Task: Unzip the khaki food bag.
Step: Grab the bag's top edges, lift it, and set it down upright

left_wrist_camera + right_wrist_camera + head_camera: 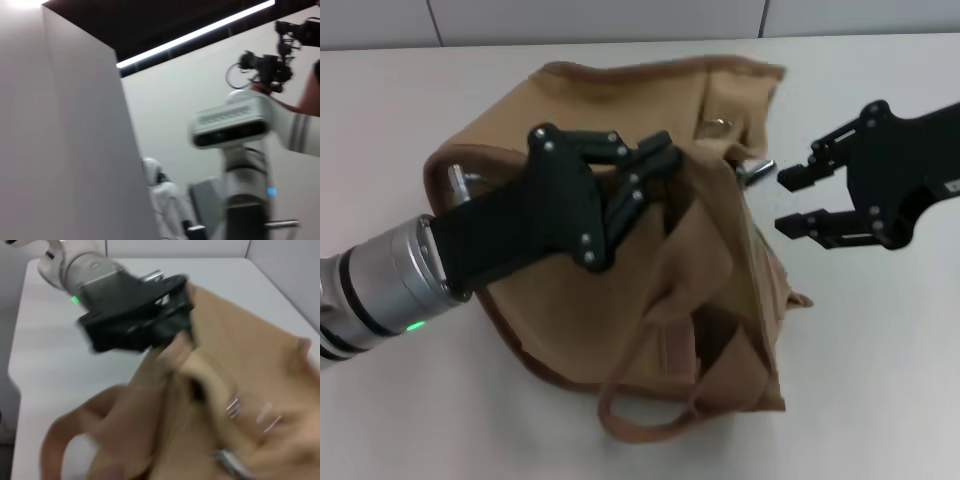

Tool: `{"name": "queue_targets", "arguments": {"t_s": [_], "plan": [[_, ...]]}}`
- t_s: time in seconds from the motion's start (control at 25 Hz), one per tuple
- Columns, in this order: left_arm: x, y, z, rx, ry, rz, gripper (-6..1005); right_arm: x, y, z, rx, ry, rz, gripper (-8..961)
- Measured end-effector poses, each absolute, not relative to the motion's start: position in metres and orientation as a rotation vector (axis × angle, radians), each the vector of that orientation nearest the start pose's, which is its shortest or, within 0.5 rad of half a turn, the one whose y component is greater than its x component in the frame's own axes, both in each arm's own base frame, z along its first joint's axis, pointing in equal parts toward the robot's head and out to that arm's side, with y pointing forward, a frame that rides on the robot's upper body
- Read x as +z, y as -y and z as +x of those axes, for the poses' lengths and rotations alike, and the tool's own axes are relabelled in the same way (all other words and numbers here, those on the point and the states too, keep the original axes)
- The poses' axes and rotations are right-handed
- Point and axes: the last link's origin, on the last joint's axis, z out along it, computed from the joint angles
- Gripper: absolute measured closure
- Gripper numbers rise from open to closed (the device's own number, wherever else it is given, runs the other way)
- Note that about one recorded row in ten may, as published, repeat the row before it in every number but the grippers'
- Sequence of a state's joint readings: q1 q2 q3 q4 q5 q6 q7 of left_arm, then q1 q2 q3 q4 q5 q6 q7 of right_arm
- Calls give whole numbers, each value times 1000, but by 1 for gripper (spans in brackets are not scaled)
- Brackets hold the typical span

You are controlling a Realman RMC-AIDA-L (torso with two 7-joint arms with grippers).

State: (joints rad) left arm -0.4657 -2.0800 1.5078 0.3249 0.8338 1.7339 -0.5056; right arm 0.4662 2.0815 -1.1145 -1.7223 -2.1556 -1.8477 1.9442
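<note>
Seeing khaki food bag (660,270) slumped mid-counter (880,400), handle loop (640,410) at 6 o'clock. My left hand (655,165) clenched on bag's top fabric, coming in from 8 o'clock. My right hand (798,203) released, fingers spread, hovering just off bag's 3 o'clock edge, beside silver zipper pull (752,170).

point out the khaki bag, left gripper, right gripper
khaki food bag (640,330): head view, tan front panel.
left gripper (655,160): head view, fingertips closed on the bag's fabric.
right gripper (790,200): head view, gap between open fingertips, beside the bag.
</note>
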Motion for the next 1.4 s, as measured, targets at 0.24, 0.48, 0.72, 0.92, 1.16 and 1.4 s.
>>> {"name": "queue_targets", "arguments": {"t_s": [0.24, 0.48, 0.72, 0.92, 1.16, 1.4], "plan": [[-35, -281, -207, -1394, -129, -2299, 969, 83, -293, 137, 60, -61, -2909, 543], [-36, -282, -206, -1385, -127, -2304, 969, 91, -294, 147, 173, -94, -2860, 543], [-37, -282, -206, -1385, -133, -2315, 969, 88, -301, 164, 393, -172, -2788, 542], [-40, -281, -204, -1385, -141, -2331, 969, 77, -311, 176, 471, -238, -2787, 542], [-40, -281, -204, -1382, -141, -2332, 968, 67, -316, 178, 515, -243, -2829, 543], [-40, -281, -204, -1380, -141, -2337, 968, 66, -318, 175, 518, -213, -2842, 543]]}}
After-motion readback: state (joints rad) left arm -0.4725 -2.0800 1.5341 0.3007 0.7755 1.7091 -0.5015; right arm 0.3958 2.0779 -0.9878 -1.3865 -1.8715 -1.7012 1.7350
